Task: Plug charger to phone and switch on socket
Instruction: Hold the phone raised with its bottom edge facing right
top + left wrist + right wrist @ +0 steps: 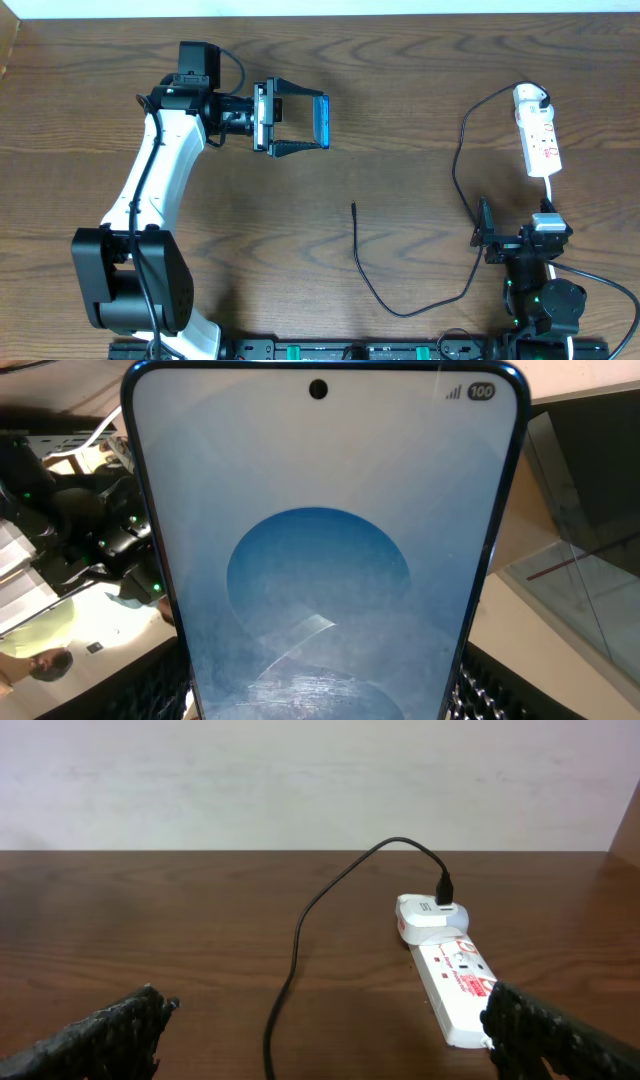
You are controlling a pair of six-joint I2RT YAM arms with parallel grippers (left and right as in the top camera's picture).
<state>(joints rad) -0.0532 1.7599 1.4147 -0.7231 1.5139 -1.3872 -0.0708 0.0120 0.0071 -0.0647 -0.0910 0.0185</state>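
My left gripper (318, 122) is shut on the phone (322, 120) and holds it by its long edges above the far left-middle of the table. In the left wrist view the phone's blue screen (320, 560) fills the frame between the fingers (320, 702). The charger cable (372, 290) lies on the table with its free tip (353, 207) at mid-table. Its other end runs into a white plug (530, 97) on the socket (541, 142) at the far right. My right gripper (512, 235) is open and empty, with the cable (298, 935) on the table below it and the socket (455, 988) just ahead on the right.
The wooden table (200, 230) carries only the cable and the socket. The socket's white cord (549, 192) runs toward my right arm's base (545, 305). A pale wall (300, 780) stands behind the table's far edge.
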